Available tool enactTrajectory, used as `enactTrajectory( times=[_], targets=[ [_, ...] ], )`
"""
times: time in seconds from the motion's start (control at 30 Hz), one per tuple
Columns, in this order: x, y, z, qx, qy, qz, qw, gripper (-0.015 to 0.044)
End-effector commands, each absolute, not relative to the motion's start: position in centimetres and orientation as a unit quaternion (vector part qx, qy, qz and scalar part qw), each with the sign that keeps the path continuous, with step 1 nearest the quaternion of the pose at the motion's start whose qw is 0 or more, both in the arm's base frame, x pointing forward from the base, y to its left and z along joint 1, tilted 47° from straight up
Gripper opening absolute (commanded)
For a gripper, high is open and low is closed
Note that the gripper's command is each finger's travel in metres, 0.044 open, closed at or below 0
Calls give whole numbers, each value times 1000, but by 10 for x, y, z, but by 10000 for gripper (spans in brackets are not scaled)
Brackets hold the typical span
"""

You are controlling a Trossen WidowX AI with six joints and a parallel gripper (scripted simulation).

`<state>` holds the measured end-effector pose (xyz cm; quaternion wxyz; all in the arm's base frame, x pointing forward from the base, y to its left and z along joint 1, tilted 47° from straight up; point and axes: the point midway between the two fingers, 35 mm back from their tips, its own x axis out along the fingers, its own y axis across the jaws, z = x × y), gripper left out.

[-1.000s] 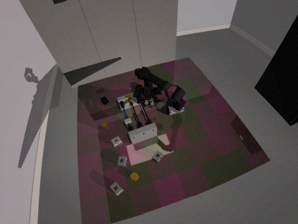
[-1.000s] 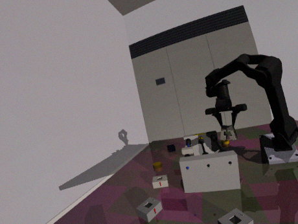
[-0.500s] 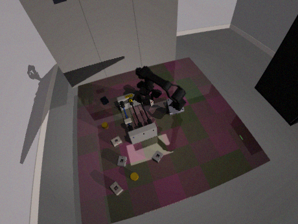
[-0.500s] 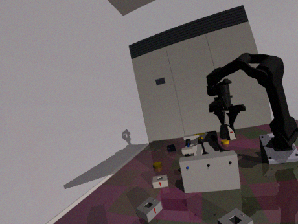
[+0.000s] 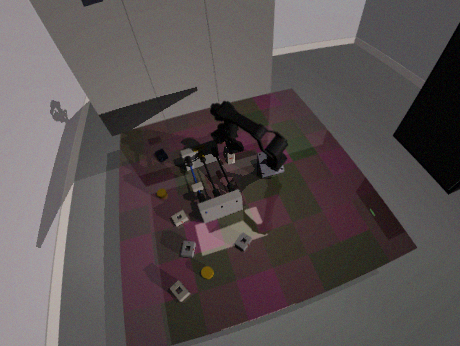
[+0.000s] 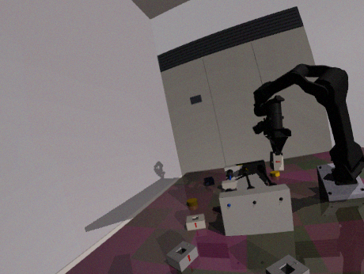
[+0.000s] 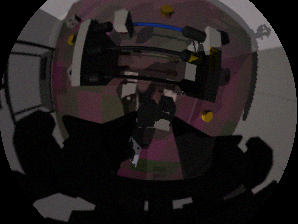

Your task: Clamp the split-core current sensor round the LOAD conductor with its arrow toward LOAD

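My gripper point(image 5: 230, 151) point(image 6: 278, 154) is shut on the white current sensor point(image 5: 231, 159) point(image 6: 278, 162), held above the table, right of the cable rig. A red arrow on its face points left in the exterior view. Whether its jaws are open is hard to tell. In the dark wrist view, the fingers partly cover it. A blue cable point(image 5: 193, 173) point(image 7: 160, 25) and two black cables, the middle point(image 5: 209, 176) point(image 7: 145, 50) and the nearest to my gripper point(image 5: 223, 170) point(image 7: 155, 116), span two end blocks. The sensor touches none of them. The LOAD lettering is not readable.
The front end block point(image 5: 220, 207) point(image 6: 257, 211) is pale and tall. A white block point(image 5: 198, 186) point(image 6: 229, 184) sits by the blue cable. Several loose square blocks, one pale point(image 5: 179, 218) point(image 6: 195, 222), and yellow discs point(image 5: 207, 272) point(image 6: 192, 203) lie around; a dark block point(image 5: 160, 155) point(image 6: 209, 181) lies behind.
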<state>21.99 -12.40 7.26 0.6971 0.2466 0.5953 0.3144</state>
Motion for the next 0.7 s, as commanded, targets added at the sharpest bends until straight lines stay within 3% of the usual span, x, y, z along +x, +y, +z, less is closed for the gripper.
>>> enactTrajectory(
  times=[0.0,0.67],
  targets=[
    [221,-125,75,289,606,275,688,0],
    [225,-128,77,503,642,71,574,0]
  ],
)
